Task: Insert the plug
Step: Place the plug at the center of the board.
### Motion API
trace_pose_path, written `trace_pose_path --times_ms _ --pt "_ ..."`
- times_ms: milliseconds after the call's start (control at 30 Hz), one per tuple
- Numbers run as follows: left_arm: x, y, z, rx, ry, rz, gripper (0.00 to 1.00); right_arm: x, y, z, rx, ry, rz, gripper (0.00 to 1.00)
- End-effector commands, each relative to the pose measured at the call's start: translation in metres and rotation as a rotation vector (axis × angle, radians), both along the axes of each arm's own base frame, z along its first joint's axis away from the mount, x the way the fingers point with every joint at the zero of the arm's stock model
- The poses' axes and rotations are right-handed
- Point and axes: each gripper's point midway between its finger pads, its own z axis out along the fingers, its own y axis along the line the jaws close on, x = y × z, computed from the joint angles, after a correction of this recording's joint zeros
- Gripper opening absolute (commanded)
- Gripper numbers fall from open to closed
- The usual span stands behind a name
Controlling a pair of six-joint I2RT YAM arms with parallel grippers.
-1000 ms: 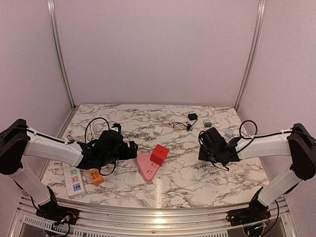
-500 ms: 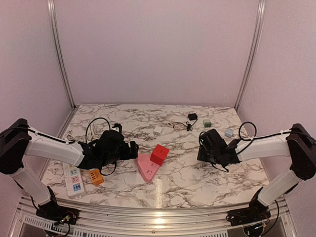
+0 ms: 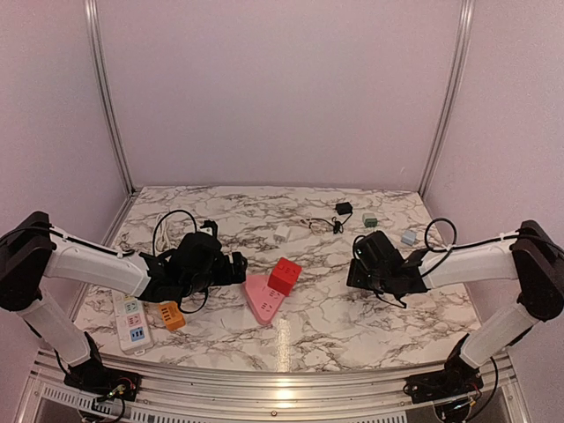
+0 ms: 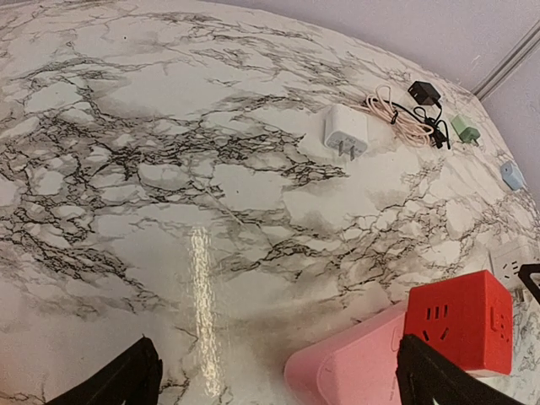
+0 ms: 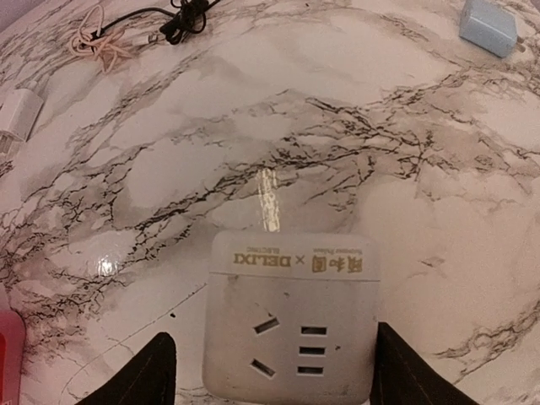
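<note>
Spanning the marble counter, your arms hover, both sets of jaws spread wide and empty: left gripper near the pink power strip and red cube socket, right gripper straddling a white socket block. The white plug lies far centre, beside a coiled cable; likely light, rigid and slick, so pinch its flat sides, clear of the prongs.

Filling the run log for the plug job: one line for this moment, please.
left hand open, red cube socket ahead | right hand open, straddling white DELIXI socket | no plug held
</note>
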Motion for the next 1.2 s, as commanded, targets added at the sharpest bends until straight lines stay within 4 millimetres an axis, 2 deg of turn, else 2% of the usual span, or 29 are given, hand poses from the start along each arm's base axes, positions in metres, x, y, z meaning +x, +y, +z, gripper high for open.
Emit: trace_pose_path --times_ms 0,133,333,500,700,833,933,1033,1067,1167 --pt "0.004 -0.003 0.004 -0.008 -0.021 0.010 0.99 -0.002 0.020 0.014 0.043 -0.013 0.043 0.72" --pt "0.004 -0.003 0.003 -0.008 -0.022 0.013 0.99 -0.009 0.036 0.020 0.040 -0.023 0.084 0.73" --pt "0.003 -0.004 0.002 -0.010 -0.020 0.008 0.99 -0.011 0.058 0.012 0.082 -0.004 0.142 0.73" --pt "0.003 0.001 0.005 -0.006 -0.033 0.015 0.99 -0.013 0.093 0.026 0.121 -0.052 0.282 0.74" --pt "0.002 0.001 0.005 -0.005 -0.031 0.013 0.99 -0.009 0.104 0.039 0.100 -0.085 0.367 0.75" --pt "0.001 0.003 0.005 -0.001 -0.035 0.014 0.99 -0.009 0.097 0.062 0.072 -0.146 0.386 0.76" --pt "0.002 0.003 0.005 -0.004 -0.034 0.015 0.99 -0.003 0.085 0.075 0.019 -0.185 0.381 0.78" --pt "0.002 0.002 0.004 -0.006 -0.032 0.013 0.99 0.011 0.061 0.080 -0.009 -0.197 0.333 0.79" --pt "0.001 0.001 0.004 -0.008 -0.031 0.010 0.99 0.018 0.049 0.079 -0.001 -0.194 0.306 0.79" --pt "0.001 0.001 0.003 -0.009 -0.027 0.008 0.99 0.033 0.027 0.077 0.025 -0.204 0.273 0.79"
